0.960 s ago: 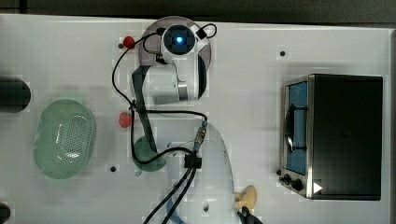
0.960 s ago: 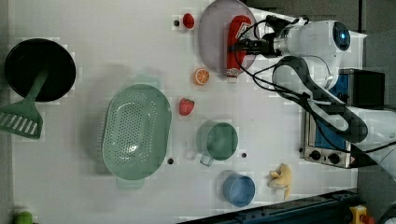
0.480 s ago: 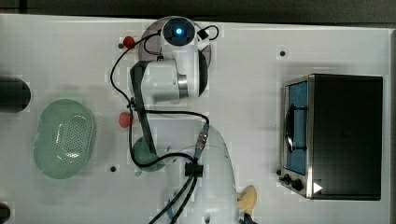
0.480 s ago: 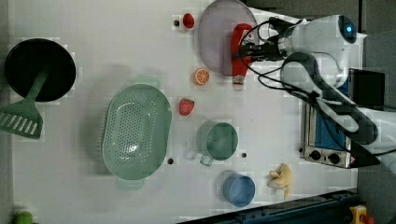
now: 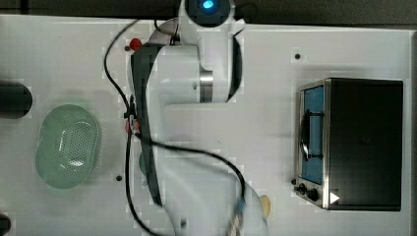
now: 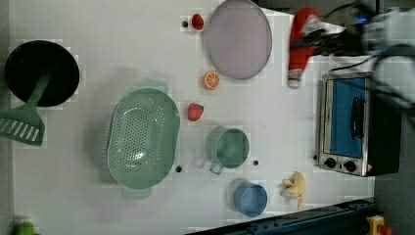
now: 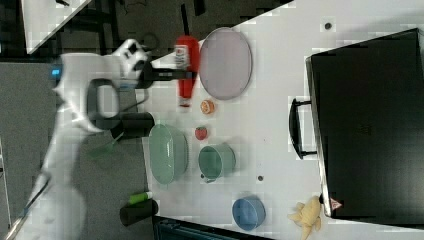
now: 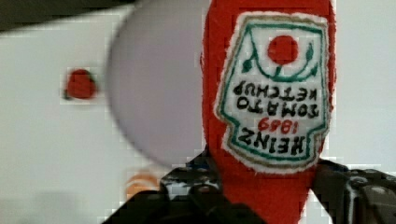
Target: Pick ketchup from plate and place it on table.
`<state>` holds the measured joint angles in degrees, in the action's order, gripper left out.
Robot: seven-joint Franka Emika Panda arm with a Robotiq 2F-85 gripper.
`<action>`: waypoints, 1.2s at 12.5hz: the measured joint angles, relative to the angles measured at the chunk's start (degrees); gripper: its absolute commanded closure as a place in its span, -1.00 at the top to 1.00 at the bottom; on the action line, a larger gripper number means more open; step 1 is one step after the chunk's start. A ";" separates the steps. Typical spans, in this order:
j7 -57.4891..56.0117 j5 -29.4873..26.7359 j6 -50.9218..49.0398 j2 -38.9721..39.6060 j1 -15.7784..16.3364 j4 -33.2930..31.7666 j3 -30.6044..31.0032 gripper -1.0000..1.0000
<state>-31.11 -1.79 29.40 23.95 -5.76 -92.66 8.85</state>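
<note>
The plate (image 6: 238,39) lies bare near the far edge of the table (image 6: 293,127), with nothing on it; in the right view it shows as a pale lilac oval (image 7: 225,62) just beside the lifted bottle. The green perforated basket (image 6: 143,138) holds nothing, and the green cup (image 6: 229,147) and the small blue dish (image 6: 250,199) also look empty. A black pan (image 6: 41,72) sits at the left view's left with a green spatula (image 6: 22,122) resting against it. An orange slice (image 6: 211,80) lies on the table just beside the plate's rim, one strawberry (image 6: 195,111) sits between the basket and the cup, and another (image 6: 197,21) lies near the plate. The toaster oven (image 6: 355,125) stands at the left view's right with its door closed. The gripper (image 7: 172,75) is clamped on the ketchup (image 7: 186,70), its dark fingers (image 8: 187,186) pressing both sides of the red body, so the jaws stand partly apart at the bottle's width. The ketchup (image 6: 299,46) hangs off the plate, to the left view's right of it and clear of the table.
</note>
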 measured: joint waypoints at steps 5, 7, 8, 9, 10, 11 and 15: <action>0.03 -1.20 -11.01 -11.78 -2.62 1.23 -3.11 0.16; 0.17 -1.23 -11.89 -14.62 -3.85 -1.23 -4.15 0.16; 0.22 -1.17 -11.60 -16.07 -4.10 -4.03 -4.91 0.16; 0.81 -1.16 -11.11 -17.48 -4.30 -7.27 -5.58 0.16; 1.87 -1.44 -10.62 -18.68 -4.39 -10.91 -6.07 0.16; 2.78 -1.72 -9.67 -19.37 -4.42 -14.32 -6.32 0.16; 6.35 -1.82 -2.81 -21.66 -4.43 -27.98 -5.36 0.16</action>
<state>-24.76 -3.61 26.59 2.29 -10.19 -120.63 3.50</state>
